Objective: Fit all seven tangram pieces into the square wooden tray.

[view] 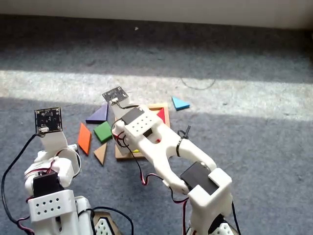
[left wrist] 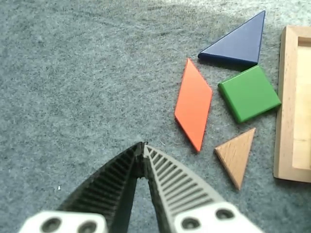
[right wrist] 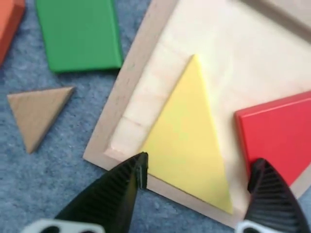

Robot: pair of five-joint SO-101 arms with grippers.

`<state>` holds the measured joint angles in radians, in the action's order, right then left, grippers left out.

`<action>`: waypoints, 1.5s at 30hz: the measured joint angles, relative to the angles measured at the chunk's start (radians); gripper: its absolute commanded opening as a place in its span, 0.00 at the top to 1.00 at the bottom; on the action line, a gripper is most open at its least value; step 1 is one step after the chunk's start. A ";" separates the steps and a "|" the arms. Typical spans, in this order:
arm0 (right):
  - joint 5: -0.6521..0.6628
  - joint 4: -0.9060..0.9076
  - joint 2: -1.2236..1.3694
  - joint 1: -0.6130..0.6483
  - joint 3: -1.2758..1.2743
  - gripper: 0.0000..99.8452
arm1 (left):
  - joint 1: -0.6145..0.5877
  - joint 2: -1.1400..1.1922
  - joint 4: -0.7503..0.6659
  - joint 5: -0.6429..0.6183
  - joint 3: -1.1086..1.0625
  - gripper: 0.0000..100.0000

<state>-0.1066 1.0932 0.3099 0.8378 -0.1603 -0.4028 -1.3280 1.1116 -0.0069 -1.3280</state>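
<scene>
The square wooden tray (view: pixel 167 113) lies mid-table, mostly under my right arm. Inside it lie a yellow triangle (right wrist: pixel 187 141) and a red piece (right wrist: pixel 277 136), also seen as the red piece (view: pixel 161 115). My right gripper (right wrist: pixel 199 177) hangs open just above the yellow triangle near the tray's rim (right wrist: pixel 127 82). Left of the tray lie an orange parallelogram (left wrist: pixel 193 103), green square (left wrist: pixel 249 93), dark blue triangle (left wrist: pixel 238 42) and tan triangle (left wrist: pixel 236 154). A light blue triangle (view: pixel 179 103) lies right of the tray. My left gripper (left wrist: pixel 144 148) is shut and empty, over bare carpet.
Everything rests on grey carpet (view: pixel 244 142). A sunlit band crosses the carpet behind the pieces. A thin wire (view: pixel 198 86) lies on the floor beyond the tray. Open carpet spreads to the right of the tray.
</scene>
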 measured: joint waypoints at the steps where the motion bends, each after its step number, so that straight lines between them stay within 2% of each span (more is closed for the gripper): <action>1: 0.000 -0.002 0.002 0.000 0.000 0.67 | 0.000 0.000 0.000 0.000 0.000 0.99; 17: 0.002 0.198 0.081 0.041 0.123 0.67 | 0.000 0.000 0.000 0.000 0.000 0.99; 23: 0.002 0.195 0.081 0.048 0.123 0.67 | 0.000 0.000 0.000 0.000 0.000 0.99; 32: 0.002 0.066 0.074 0.054 0.094 0.67 | 0.000 0.000 0.000 0.000 0.000 0.99; 45: -0.003 0.011 0.110 0.035 0.092 0.67 | 0.000 0.000 0.000 0.000 0.000 0.99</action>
<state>-0.1097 1.1040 0.4204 0.8730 -0.0683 -0.4028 -1.3280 1.1116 -0.0069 -1.3280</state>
